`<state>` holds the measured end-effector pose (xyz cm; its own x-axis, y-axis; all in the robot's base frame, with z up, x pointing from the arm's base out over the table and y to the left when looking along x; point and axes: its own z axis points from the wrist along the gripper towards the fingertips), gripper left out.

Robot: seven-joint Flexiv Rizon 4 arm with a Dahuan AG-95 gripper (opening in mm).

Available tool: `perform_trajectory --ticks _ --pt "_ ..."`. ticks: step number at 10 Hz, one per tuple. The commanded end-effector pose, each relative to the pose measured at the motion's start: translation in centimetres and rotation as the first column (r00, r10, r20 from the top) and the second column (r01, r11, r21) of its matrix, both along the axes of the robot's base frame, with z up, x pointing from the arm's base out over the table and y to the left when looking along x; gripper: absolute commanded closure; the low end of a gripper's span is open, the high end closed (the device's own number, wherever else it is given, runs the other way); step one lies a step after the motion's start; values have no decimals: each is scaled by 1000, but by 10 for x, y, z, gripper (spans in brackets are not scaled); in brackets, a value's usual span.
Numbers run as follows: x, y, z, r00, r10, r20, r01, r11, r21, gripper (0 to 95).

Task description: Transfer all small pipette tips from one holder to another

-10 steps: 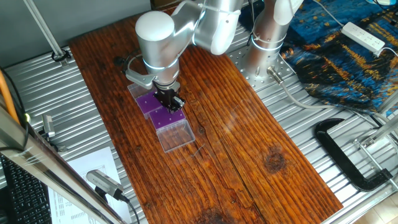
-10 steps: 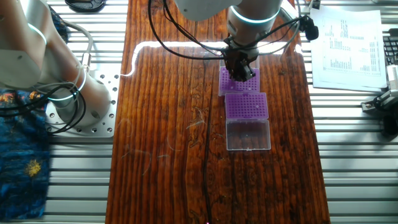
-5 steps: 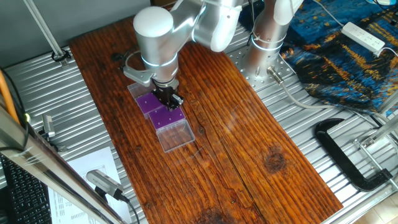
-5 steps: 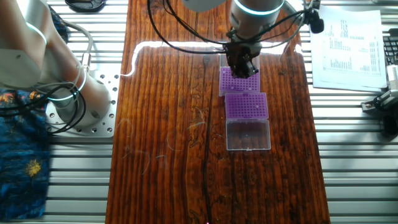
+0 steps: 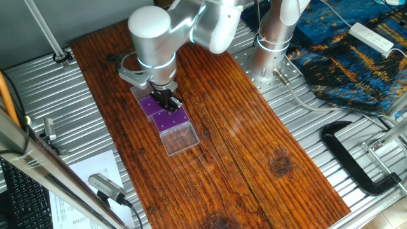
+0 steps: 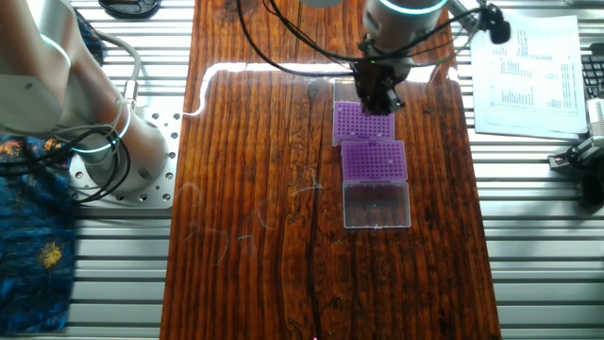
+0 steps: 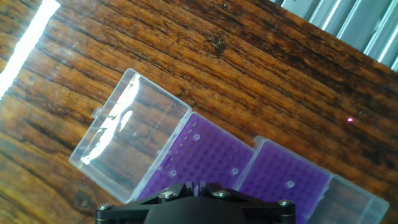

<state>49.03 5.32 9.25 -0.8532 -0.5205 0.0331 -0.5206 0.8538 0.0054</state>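
Two purple holders lie end to end on the wooden board. The far holder [image 6: 361, 124] [image 5: 150, 105] [image 7: 200, 154] carries three small pipette tips, pale dots such as one tip [image 7: 196, 137]. The near holder [image 6: 374, 161] [image 5: 172, 119] [image 7: 283, 177] shows one tip [image 7: 290, 184]. My gripper [image 6: 382, 97] [image 5: 169, 102] [image 7: 194, 185] hangs low over the far holder, close to its far edge. Its fingers stand almost together with only a thin slit between them. I cannot tell whether a tip sits in that slit.
A clear hinged lid [image 7: 134, 140] [image 5: 136, 93] lies open beyond the far holder. Another clear lid [image 6: 377, 204] [image 5: 180, 138] lies open in front of the near holder. Printed sheets [image 6: 528, 66] rest on the metal table beside the board. A black clamp [image 5: 356, 159] lies off the board.
The gripper has risen a little and shifted slightly above the far holder, toward its far edge. The holders and lids have not moved.
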Motion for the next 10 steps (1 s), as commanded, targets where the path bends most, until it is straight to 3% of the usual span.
perform_trajectory --ticks 1,7,10 --pt "3 -18 6 999 53 -6 -53 999 3 950" --pt "6 -74 3 983 186 -4 -186 982 18 950" --pt "5 -82 1 979 205 3 -205 978 29 950"
